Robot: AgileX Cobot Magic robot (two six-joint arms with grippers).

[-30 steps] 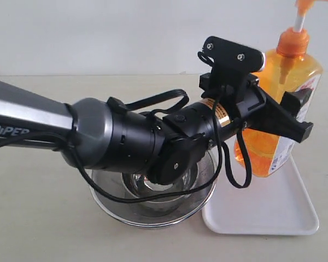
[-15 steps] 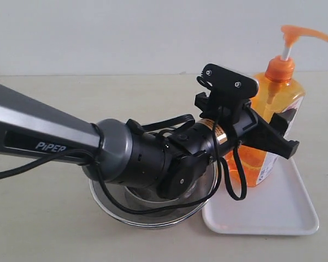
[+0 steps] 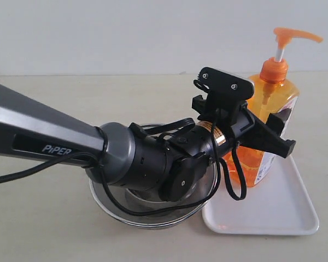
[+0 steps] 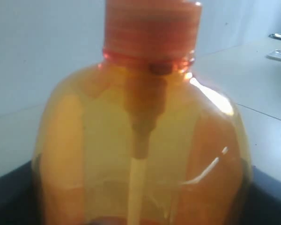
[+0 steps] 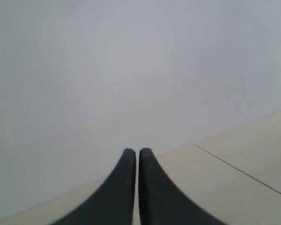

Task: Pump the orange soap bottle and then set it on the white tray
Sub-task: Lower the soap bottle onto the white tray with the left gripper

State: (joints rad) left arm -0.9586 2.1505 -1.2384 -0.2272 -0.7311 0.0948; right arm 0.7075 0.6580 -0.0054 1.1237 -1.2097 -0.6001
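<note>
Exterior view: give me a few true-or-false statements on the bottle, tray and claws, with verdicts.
1. The left claw grips the orange soap bottle. True.
2. The bottle is over the white tray. True.
3. The right claw is open. False: it is shut and empty.
4. The steel strainer sits on the tray. False: it stands beside it, on the table.

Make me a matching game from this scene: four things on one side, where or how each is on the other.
1 orange soap bottle
2 white tray
3 steel strainer
4 right fingers

a shut, holding nothing
b partly hidden behind the arm
c clamped in the left fingers
d beneath the bottle

Pairs: 1-c, 2-d, 3-b, 4-a
</note>
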